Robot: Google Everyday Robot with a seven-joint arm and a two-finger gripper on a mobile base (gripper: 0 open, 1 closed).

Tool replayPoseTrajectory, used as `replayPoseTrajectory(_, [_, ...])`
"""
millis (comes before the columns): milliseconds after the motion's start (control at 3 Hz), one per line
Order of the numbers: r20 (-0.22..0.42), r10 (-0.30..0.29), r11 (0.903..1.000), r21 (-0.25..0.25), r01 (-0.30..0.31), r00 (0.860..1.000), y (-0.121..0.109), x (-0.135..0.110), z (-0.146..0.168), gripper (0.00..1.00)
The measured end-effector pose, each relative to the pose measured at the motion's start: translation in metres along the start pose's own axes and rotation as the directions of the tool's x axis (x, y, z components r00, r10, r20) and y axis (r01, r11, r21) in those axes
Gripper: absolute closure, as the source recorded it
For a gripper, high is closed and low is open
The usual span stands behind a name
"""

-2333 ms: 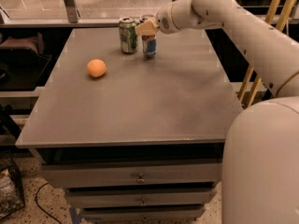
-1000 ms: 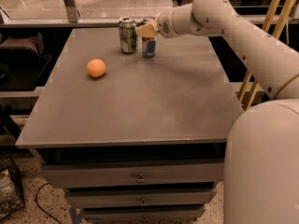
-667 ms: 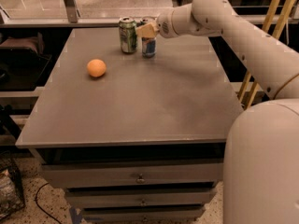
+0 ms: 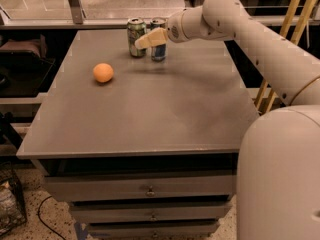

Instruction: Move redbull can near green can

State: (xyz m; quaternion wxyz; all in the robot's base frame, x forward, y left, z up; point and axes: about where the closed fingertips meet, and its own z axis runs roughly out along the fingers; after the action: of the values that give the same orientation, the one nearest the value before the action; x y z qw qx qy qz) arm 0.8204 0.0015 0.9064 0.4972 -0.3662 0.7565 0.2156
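The redbull can (image 4: 159,52), slim, blue and silver, stands upright at the far edge of the grey table (image 4: 150,109). The green can (image 4: 134,33) stands upright just to its left, almost touching it. My gripper (image 4: 149,38) reaches in from the right at the height of the cans. Its near beige finger (image 4: 150,37) crosses in front of the redbull can, and its tip reaches the green can's right side. The jaws look open around the redbull can. The far finger is hidden behind the can.
An orange (image 4: 103,72) lies on the table's left part, in front of and left of the cans. My arm (image 4: 260,39) spans the table's right rear corner. Drawers (image 4: 150,189) sit below the front edge. A window rail (image 4: 75,4) runs behind the table.
The near finger has swung lower and to the left, away from the redbull can's side. Both cans stand where they were. The orange has not moved.
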Motion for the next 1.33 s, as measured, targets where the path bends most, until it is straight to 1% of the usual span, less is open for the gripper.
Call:
replayPoseTrajectory(333, [0.000,0.000,1.0000,-0.001,0.000,1.000,0.000,0.000,0.000,0.00])
replayPoseTrajectory(667, [-0.022,-0.008,0.9999,0.009,0.008,1.000,-0.002,0.007,-0.018,0.00])
replayPoseTrajectory(1000, [-0.036,-0.005,0.9994,0.035,0.007,0.999,-0.005,0.017,-0.045,0.00])
replayPoseTrajectory(1333, [-0.031,0.010,0.9977,0.068,-0.008,0.999,-0.006,0.028,-0.068,0.00])
